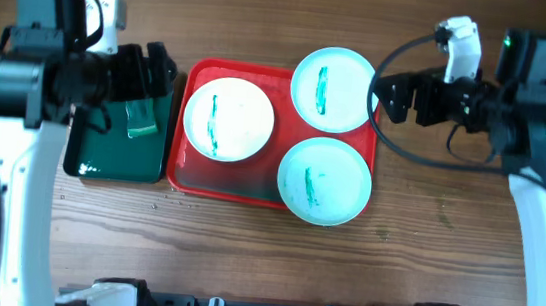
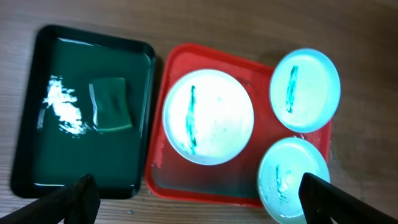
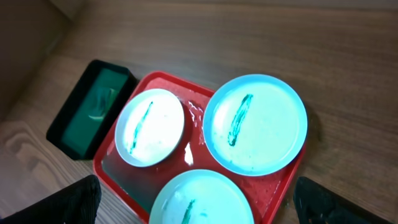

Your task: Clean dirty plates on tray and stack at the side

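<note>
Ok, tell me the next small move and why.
Probably lower the left gripper onto the green sponge in the dark green tray and close on it. That gripper is open and empty, while the white plate, the upper turquoise plate and the lower turquoise plate on the red tray all carry teal smears, so wiping needs the sponge first.

Wooden table [image 1: 243, 256] with the red tray [image 1: 225, 182] and a dark green tray [image 1: 112, 155] (side by side)

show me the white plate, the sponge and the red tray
white plate [image 1: 241, 115], overhead view, middle of its face
sponge [image 2: 112, 104], left wrist view, centre of its top
red tray [image 1: 220, 180], overhead view, bare floor near front rim
</note>
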You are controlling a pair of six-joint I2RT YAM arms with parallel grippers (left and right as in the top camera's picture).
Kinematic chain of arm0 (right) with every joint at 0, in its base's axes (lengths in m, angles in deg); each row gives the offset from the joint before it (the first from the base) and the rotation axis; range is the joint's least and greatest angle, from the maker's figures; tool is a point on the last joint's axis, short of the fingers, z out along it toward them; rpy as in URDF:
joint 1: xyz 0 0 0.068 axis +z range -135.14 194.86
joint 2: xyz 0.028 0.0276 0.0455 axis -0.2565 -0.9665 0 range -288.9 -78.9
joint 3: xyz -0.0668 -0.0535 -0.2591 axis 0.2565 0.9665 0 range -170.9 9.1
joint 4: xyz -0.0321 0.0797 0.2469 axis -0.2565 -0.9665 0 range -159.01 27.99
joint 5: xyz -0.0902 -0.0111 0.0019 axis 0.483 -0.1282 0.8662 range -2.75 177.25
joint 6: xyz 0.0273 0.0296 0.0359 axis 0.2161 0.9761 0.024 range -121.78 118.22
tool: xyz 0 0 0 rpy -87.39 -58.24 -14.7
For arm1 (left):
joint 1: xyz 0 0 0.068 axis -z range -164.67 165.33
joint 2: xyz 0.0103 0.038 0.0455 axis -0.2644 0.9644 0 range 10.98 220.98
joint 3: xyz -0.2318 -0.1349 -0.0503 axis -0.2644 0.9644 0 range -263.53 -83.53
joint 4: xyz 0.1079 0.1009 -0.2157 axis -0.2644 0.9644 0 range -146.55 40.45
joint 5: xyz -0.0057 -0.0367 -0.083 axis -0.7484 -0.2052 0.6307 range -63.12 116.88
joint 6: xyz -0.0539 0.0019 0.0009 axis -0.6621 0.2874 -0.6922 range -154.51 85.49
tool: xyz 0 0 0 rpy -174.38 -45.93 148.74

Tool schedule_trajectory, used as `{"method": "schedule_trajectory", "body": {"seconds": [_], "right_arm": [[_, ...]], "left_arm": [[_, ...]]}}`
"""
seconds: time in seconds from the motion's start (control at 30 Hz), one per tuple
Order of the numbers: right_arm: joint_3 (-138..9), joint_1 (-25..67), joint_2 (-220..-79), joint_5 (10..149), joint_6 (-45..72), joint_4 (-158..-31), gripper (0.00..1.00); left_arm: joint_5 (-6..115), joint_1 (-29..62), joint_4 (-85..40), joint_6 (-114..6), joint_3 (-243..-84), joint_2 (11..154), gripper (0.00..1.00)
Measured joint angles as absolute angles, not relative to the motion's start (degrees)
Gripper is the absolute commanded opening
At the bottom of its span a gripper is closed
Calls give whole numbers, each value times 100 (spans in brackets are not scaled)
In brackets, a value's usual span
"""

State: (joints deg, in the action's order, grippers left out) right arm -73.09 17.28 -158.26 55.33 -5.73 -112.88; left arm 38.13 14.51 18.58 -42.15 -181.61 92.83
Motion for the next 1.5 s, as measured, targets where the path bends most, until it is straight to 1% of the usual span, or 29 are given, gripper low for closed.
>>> {"method": "schedule_trajectory", "body": {"seconds": [0.07, 0.13, 0.2, 0.23, 0.27, 0.33, 0.4, 0.47, 0.53, 0.63, 0.67, 0.77, 0.83, 0.87, 1.23, 1.4, 1.5], "right_arm": [[-7329, 1728, -16143, 5533, -616, -11269, 100], [-7329, 1728, -16365, 5450, -332, -11205, 99], [-7329, 1734, -16595, 5273, -22, -11004, 97], [-7329, 1767, -16650, 5271, 63, -10963, 93], [-7329, 1879, -16737, 5308, 232, -10950, 93], [-7353, 2202, -16800, 5677, 514, -10947, 93], [-7477, 2725, -16947, 6079, 745, -11004, 93], [-8032, 3365, -17391, 6628, 966, -11212, 92], [-8563, 3710, -17843, 6960, 1084, -11575, 86], [-9481, 4161, -18921, 7319, 1259, -11857, 70], [-9560, 4230, -19172, 7369, 1349, -11863, 68], [-9593, 4340, -20007, 7467, 1493, -11859, 63], [-9593, 4351, -20370, 7487, 1534, -11793, 59], [-9593, 4351, -20481, 7485, 1552, -11725, 58], [-9597, 4375, -20879, 7065, 1622, -11498, 52], [-9597, 4517, -21124, 6965, 1845, -11529, 41], [-9597, 4611, -21130, 6995, 2262, -11507, 33]], "left_arm": [[4007, 1451, 1959, -4223, -18185, 9519, 100], [4090, 1451, 2000, -4230, -18185, 9648, 100], [4173, 1451, 2000, -4232, -18185, 9766, 100], [4184, 1451, 2002, -4232, -18185, 9779, 100], [4180, 1451, 2002, -4232, -18185, 9781, 100], [4173, 1451, 2026, -4236, -18188, 9783, 100], [3972, 1451, 2085, -4459, -18201, 9822, 100], [3347, 1442, 2223, -4997, -18229, 10023, 100], [3039, 1399, 2306, -5261, -18236, 10249, 100], [2635, 1285, 2339, -5524, -18240, 10679, 100], [2543, 1259, 2332, -5565, -18240, 10784, 100], [2329, 1259, 2284, -5631, -18240, 10847, 99], [2241, 1256, 2256, -5633, -18240, 10847, 100], [2215, 1256, 2225, -5633, -18240, 10847, 100], [2176, 1256, 2184, -5633, -18240, 10847, 100], [2174, 1256, 2164, -5633, -18240, 10847, 100], [2174, 1256, 2164, -5633, -18240, 10847, 98]]}}
